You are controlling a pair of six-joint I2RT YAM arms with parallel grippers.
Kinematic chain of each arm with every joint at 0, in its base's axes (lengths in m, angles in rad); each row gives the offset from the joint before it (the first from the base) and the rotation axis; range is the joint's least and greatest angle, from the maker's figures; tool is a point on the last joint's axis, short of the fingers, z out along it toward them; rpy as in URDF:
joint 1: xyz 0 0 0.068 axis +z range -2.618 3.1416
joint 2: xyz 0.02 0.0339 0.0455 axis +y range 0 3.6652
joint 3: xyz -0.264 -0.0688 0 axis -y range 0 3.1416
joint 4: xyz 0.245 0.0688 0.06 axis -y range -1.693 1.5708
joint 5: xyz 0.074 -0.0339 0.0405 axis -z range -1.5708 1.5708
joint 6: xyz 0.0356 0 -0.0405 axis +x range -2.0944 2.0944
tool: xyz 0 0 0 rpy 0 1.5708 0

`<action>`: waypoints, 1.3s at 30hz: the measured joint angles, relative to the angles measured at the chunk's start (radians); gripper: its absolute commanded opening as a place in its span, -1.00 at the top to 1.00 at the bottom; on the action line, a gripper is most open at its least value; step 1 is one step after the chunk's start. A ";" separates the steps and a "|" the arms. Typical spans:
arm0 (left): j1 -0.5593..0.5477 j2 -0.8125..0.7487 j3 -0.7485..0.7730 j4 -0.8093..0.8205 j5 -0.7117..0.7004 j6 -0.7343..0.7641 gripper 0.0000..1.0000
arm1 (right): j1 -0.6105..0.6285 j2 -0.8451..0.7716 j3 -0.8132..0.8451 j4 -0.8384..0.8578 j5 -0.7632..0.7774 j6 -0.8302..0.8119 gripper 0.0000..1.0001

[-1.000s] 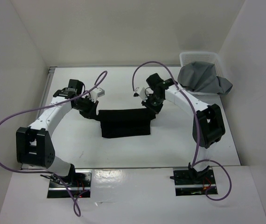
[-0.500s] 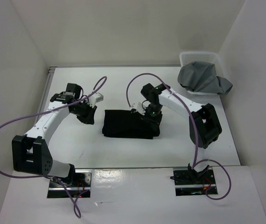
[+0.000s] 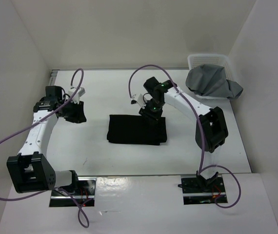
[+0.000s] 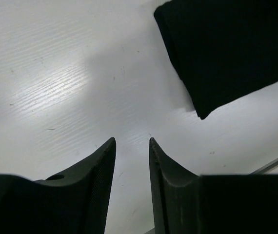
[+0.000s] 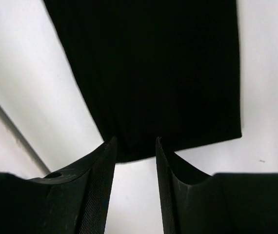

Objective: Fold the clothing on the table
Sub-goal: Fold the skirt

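Overhead, clothing [image 3: 136,129] folded flat; wrist views alone show left gripper [image 4: 131,144], right gripper [image 5: 135,144] slightly parted, empty.

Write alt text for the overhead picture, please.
A folded black garment lies on a white table. The robot's right hand is over its far edge, the left hand apart to its left. A grey cloth hangs from a basket far right.

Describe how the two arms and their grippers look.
The left arm and right arm are white with chunky black joints, and a purple cable loops along each. A small green light glows on the right arm. The left gripper and right gripper each have two black tapered fingers with finely ribbed inner faces.
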State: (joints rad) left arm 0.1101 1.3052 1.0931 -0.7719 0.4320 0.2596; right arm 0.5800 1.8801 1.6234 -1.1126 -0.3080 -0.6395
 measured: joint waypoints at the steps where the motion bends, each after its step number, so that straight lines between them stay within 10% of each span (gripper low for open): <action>1: 0.017 -0.007 0.000 0.008 0.002 -0.014 0.12 | 0.000 0.004 0.000 0.024 0.000 0.023 0.13; 7: 0.008 -0.018 0.000 0.046 0.017 -0.055 -0.42 | 0.000 0.091 -0.019 0.140 0.000 0.135 0.00; 11: -0.090 0.030 0.016 0.049 -0.006 -0.049 -0.71 | -0.001 0.120 -0.071 0.190 0.030 0.196 -0.49; 19: -0.326 0.276 0.137 0.107 -0.074 -0.015 -0.75 | -0.088 0.014 -0.203 0.222 0.092 0.238 -0.66; 39: -0.456 0.553 0.229 0.208 -0.203 0.224 -0.63 | -0.200 -0.118 -0.306 0.227 0.127 0.257 -0.68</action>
State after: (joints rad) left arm -0.3458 1.8584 1.3224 -0.5644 0.2287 0.4835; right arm 0.3798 1.7622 1.3170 -0.8856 -0.1810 -0.3824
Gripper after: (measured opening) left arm 0.817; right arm 0.840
